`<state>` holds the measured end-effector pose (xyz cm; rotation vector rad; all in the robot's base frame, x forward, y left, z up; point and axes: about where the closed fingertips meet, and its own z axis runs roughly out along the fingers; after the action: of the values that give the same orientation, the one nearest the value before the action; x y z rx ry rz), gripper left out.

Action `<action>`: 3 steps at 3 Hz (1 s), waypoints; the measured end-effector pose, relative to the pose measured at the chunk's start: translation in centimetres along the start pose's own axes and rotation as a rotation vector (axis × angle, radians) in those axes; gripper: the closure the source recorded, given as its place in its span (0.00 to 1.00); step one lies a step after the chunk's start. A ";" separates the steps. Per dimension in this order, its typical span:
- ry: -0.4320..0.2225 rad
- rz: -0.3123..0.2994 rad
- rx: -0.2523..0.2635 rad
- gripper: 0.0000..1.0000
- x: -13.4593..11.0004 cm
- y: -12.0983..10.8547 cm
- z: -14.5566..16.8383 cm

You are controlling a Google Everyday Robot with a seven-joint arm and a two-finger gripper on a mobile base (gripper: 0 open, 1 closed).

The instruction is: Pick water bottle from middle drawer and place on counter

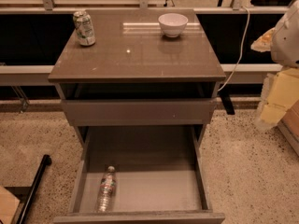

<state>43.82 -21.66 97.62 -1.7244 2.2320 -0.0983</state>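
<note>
The water bottle point(106, 189) is clear and ribbed with a pale label band. It lies on its side on the floor of the open middle drawer point(154, 190), near the front left corner, cap pointing to the back. The counter point(135, 55) is the glossy brown-gray top of the gray cabinet above the drawer. The gripper is open, just below a white rounded part of the arm point(287, 36) at the right edge, well above and to the right of the drawer.
A green-white drink can point(84, 28) stands at the counter's back left and a white bowl point(173, 24) at the back right. A shallower drawer front point(138, 111) sits above the open drawer. A black pole point(35, 183) lies on the floor at left; the yellowish gripper hangs at right.
</note>
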 end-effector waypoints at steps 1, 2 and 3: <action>-0.003 0.003 0.005 0.00 -0.1 0.0 -0.1; -0.008 0.076 0.012 0.00 -0.6 -0.4 1.1; -0.021 0.236 0.020 0.00 -0.9 -1.2 3.8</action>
<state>46.26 -20.57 94.46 -1.4322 2.3910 -0.0485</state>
